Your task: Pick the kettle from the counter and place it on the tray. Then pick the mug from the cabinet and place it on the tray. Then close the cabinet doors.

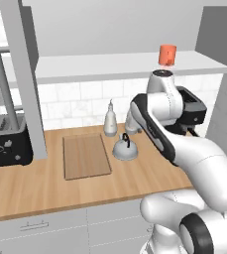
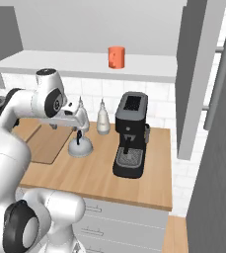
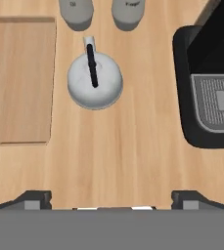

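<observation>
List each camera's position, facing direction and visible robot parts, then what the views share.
Left base view: behind-left of the arm, facing the counter, tray and mug; arm at lower right.
Right base view: behind-right, facing the coffee machine and kettle; arm at lower left.
Hand view: looking straight down at the kettle; open gripper at bottom.
Shared: kettle, tray, counter.

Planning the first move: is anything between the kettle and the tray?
Nothing visible. The kettle stands on bare counter right beside the tray; the two bottles sit behind, off that path.
</observation>
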